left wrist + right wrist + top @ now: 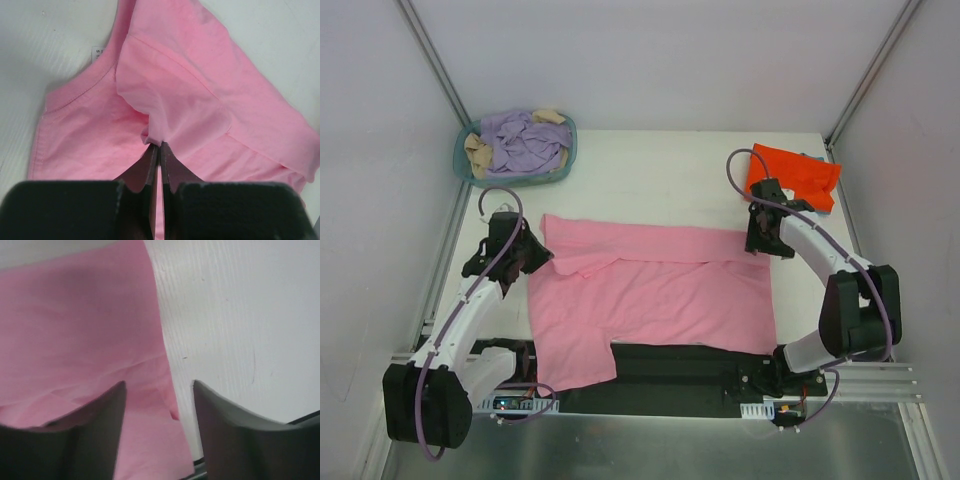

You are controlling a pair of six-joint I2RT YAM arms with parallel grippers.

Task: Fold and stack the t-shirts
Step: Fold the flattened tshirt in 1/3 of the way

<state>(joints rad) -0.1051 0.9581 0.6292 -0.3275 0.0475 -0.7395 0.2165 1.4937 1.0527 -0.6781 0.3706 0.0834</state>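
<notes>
Left gripper (159, 146) pinches a fold of the pink t-shirt (660, 300) spread on the table (670, 190); right gripper (159, 387) gapes, seemingly empty, over its edge. A one-sided pull could drag the fold crooked.

We note the pink t-shirt (650, 295) spread flat across the middle of the table (660, 180), far edge folded back over itself, lower left part reaching past the near edge. The orange-red t-shirt (790, 172) lies folded at the far right corner, on a teal-blue t-shirt (828, 203) seen only as a sliver.
</notes>
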